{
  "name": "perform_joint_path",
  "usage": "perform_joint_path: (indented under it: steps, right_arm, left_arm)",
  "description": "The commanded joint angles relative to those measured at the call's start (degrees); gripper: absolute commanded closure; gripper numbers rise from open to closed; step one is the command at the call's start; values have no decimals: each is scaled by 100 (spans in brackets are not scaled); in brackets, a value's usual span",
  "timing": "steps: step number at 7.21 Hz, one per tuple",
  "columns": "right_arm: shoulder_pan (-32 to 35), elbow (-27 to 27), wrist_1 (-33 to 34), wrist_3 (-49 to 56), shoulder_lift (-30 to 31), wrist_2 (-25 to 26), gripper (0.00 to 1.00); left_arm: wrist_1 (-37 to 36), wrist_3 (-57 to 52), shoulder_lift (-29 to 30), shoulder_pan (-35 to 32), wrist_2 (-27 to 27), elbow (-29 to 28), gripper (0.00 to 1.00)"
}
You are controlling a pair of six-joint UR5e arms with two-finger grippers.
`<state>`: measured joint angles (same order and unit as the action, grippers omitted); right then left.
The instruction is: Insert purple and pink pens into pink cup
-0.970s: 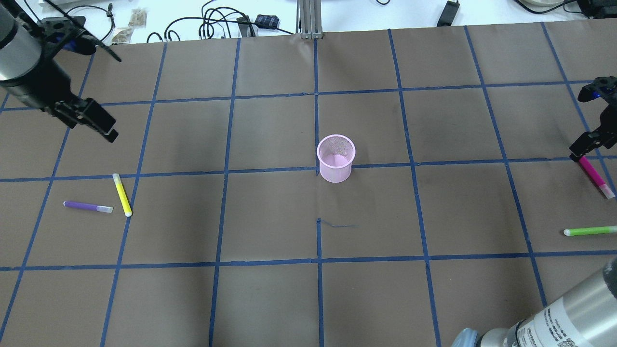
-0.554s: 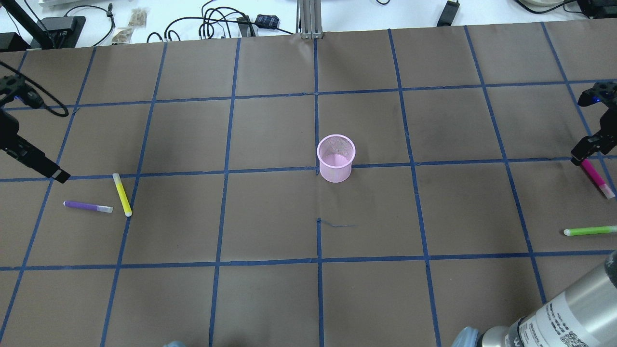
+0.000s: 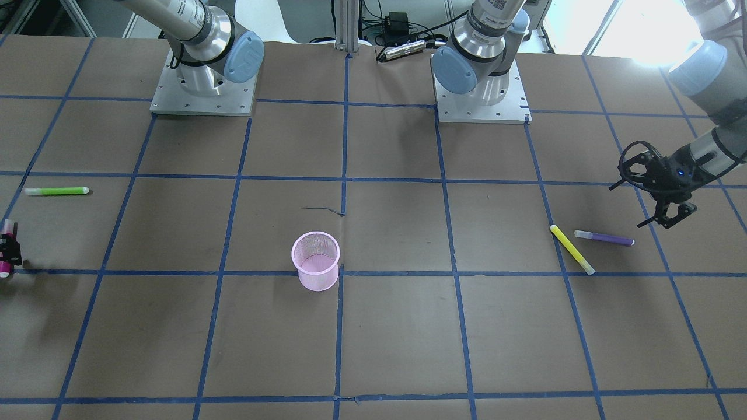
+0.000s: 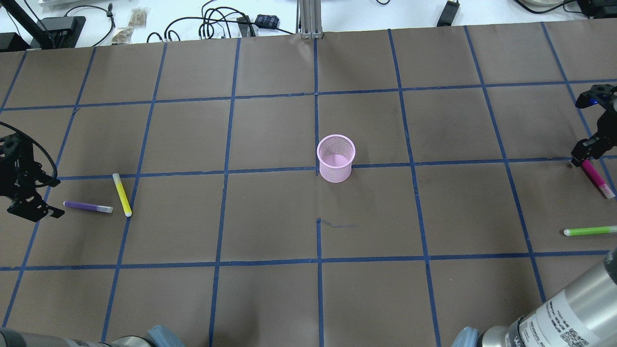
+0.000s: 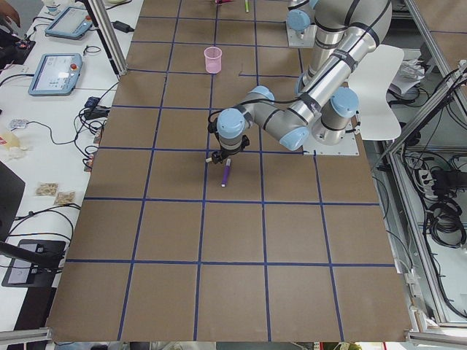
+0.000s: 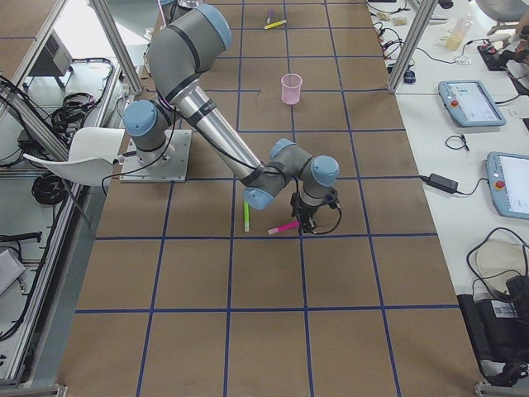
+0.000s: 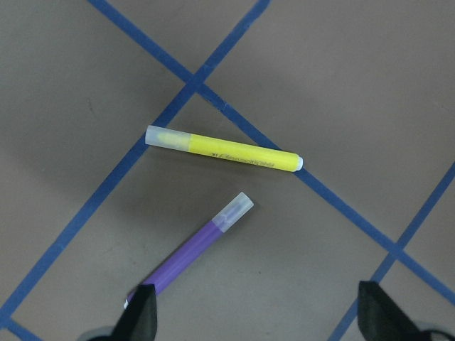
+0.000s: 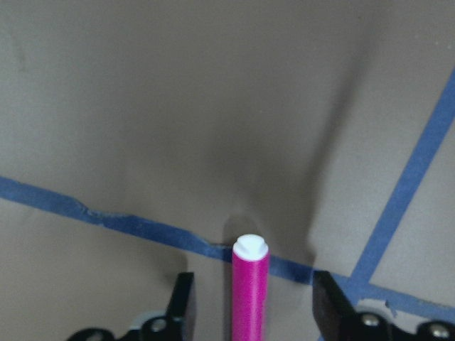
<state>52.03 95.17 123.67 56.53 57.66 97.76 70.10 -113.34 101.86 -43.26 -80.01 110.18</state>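
Observation:
The pink mesh cup (image 4: 336, 158) stands upright at the table's middle. The purple pen (image 4: 87, 206) lies flat at the left; in the left wrist view (image 7: 195, 252) its uncapped end lies just by one finger. My left gripper (image 4: 36, 212) hovers low over that end, jaws wide open and empty. The pink pen (image 4: 596, 178) lies at the far right. My right gripper (image 4: 583, 155) is over its far end. In the right wrist view the pen (image 8: 250, 298) runs between the fingers with a gap on each side, so the gripper is open.
A yellow pen (image 4: 122, 194) lies close to the purple pen's capped end. A green pen (image 4: 590, 231) lies near the right edge, nearer the robot than the pink pen. Cables and boxes sit beyond the table's far edge.
My left arm has swung from the far left corner down to the purple pen's outer end. My right gripper has barely shifted at the pink pen.

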Motion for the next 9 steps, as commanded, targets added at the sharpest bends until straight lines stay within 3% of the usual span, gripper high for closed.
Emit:
perform_joint_path:
  steps: [1,2,3,4,5,7,8,9]
  right_arm:
    - [0,2,-1,-107,8,41,72]
    - [0,2,-10,-134,-18,33,76]
    - [17,-7,-10,-134,34,59,93]
    - [78,-15,-45,-134,69,68,100]
    - [201,-94,-106,-143,305,7,100]
    - [718,-86,-787,-377,1268,-937,100]
    - [1208,-51,-1044,-493,1552,-1056,100]
    - [1717,-59,-1056,-877,1616,-1631,100]
  left_arm:
    - [-119,-1563,508,229,700,-66,0]
    - [-119,-1873,771,239,950,-127,0]
    - [-67,-1980,1026,248,979,-372,3]
    - [-6,-2251,1307,300,1144,-504,3]
    - [21,-2463,1528,501,1250,-541,4]
    - [56,-2473,1783,555,1278,-672,12]
    - [65,-2473,1828,573,1260,-673,17]
    - [196,-2465,1811,582,1260,-673,32]
